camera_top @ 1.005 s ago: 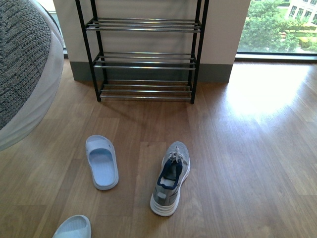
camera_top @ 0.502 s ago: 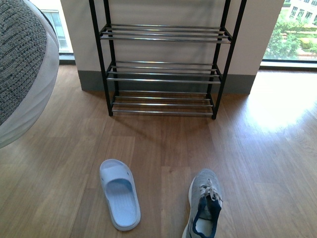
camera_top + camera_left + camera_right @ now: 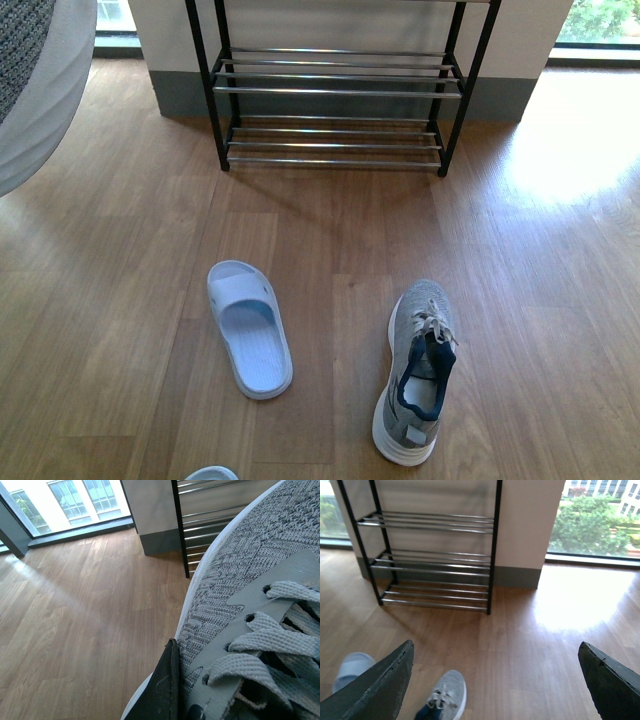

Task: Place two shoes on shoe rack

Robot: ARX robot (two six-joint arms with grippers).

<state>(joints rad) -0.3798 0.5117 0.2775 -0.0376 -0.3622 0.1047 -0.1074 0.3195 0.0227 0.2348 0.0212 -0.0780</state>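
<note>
Floorboards [image 3: 540,300] carry one sneaker [image 3: 415,375] toward their near edge, toe pointing at the shoe rack [image 3: 335,90] along the far edge, with a pale blue slipper [image 3: 250,330] just to its left. The other sneaker [image 3: 250,570] is held up off them by the left gripper [image 3: 169,699], a dark finger [image 3: 161,690] against its white sole. The right gripper [image 3: 495,645] is still back from that first sneaker with jaws spread wide, empty.

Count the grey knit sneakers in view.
2. One grey knit sneaker lies on the wooden floor beside a pale blue slide sandal; the other sneaker is raised at the front view's upper left.
</note>
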